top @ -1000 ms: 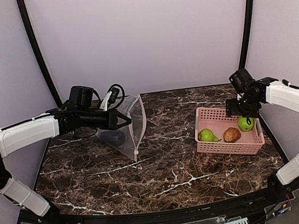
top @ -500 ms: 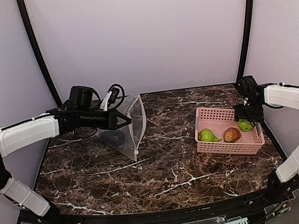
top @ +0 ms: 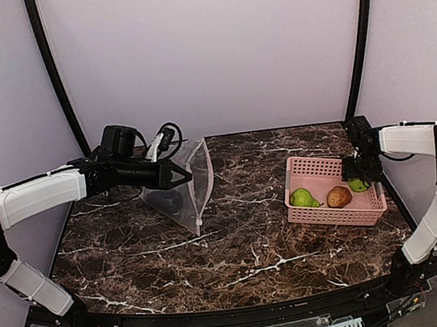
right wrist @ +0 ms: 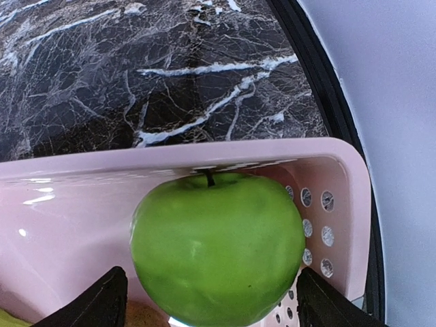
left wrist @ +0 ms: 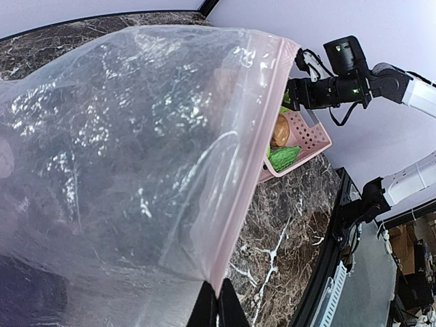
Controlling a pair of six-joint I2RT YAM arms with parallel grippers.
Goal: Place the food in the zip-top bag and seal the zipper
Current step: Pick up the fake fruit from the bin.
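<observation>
Right gripper [right wrist: 211, 300] has dropped into the pink basket [top: 332, 215], jaws wide either side of the round green fruit [right wrist: 216, 245] dead ahead of it. Zip-top bag [top: 196, 174] hangs way off left, mouth edge pinched by the left gripper [left wrist: 216, 306].

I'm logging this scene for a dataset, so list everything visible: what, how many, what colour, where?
zip-top bag: one, clear, table's back left
zipper: one, pale pink, along the bag's mouth
basket: one, pink, table's right
pear: one, green, basket's left end
potato-like lump: one, brown, basket's middle
round fruit: one, green, basket's right end
table: one, dark marble, under everything
left pincer: one, black, shut on the bag's zipper edge
right pincer: one, black, open astride the round fruit
</observation>
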